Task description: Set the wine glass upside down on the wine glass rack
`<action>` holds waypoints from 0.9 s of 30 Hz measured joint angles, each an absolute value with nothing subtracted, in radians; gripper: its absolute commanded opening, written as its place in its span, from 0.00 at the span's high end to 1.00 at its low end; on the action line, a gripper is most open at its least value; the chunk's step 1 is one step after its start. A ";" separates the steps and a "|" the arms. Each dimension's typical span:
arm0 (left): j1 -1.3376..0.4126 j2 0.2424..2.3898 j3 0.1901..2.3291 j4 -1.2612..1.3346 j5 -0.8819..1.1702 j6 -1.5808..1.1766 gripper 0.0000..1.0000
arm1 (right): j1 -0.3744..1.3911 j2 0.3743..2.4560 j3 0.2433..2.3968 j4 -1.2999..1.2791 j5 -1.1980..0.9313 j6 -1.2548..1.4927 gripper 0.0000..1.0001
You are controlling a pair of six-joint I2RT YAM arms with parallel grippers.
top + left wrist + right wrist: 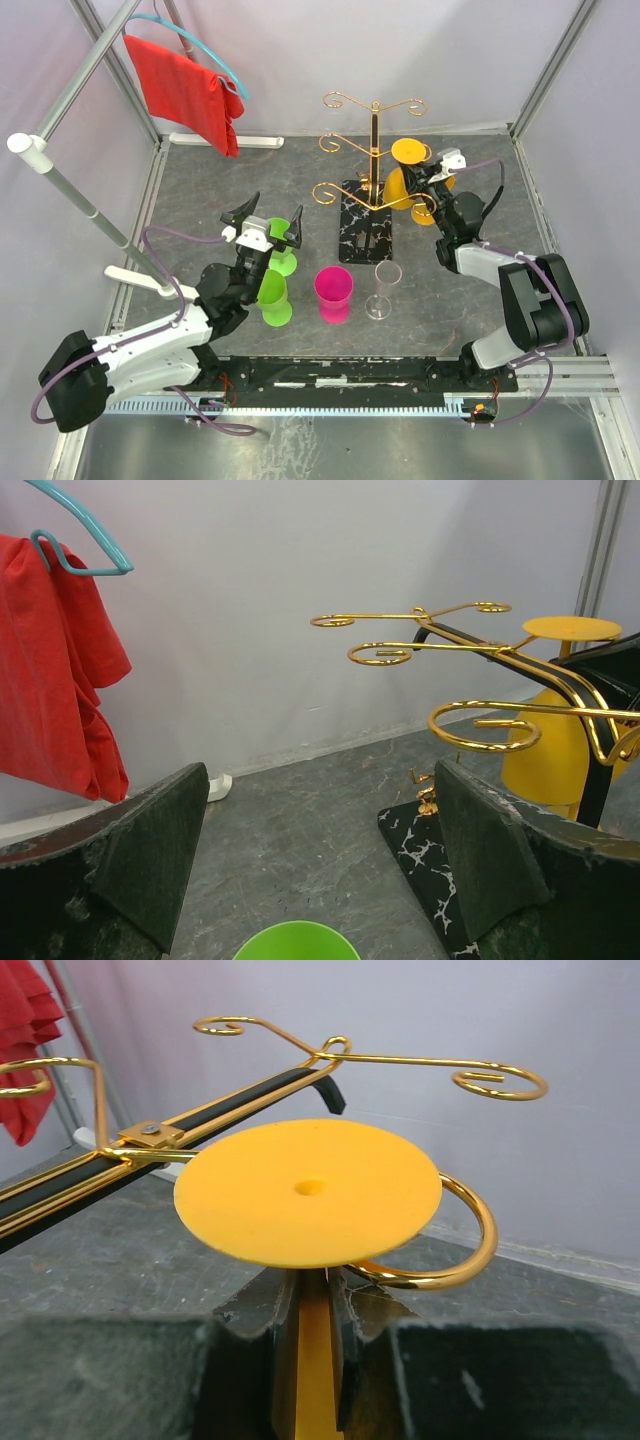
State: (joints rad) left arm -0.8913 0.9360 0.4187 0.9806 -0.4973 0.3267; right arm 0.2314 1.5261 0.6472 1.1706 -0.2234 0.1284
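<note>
The yellow wine glass (405, 178) hangs upside down at the right side of the gold wine glass rack (374, 150), its flat foot (308, 1192) on top. My right gripper (315, 1335) is shut on the thin stem just under the foot. A curled gold arm (470, 1250) runs beneath the foot, close beside the stem. The rack's black marble base (365, 238) rests on the table. My left gripper (266, 222) is open and holds nothing, hovering over a green glass (296, 940), left of the rack (480, 655).
Two green glasses (272, 295), a pink one (334, 292) and a clear wine glass (384, 290) stand in front of the rack. A red cloth (185, 90) hangs on a teal hanger at the back left. White walls enclose the table.
</note>
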 measured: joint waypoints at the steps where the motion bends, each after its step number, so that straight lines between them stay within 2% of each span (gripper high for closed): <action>1: -0.891 0.938 0.419 0.981 -0.497 0.327 0.01 | 0.233 1.525 0.646 1.171 -0.207 0.121 0.99; 9: -0.887 0.958 0.419 0.983 -0.497 0.327 0.00 | 0.231 1.505 0.627 1.171 -0.132 0.087 0.99; 27: -0.885 0.965 0.419 0.984 -0.497 0.326 0.00 | 0.210 1.521 0.617 1.216 -0.101 0.112 0.99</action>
State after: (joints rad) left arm -0.8848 0.9646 0.4187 0.9836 -0.4969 0.3264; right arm 0.2096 1.5208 0.6174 1.2156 -0.1013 0.1123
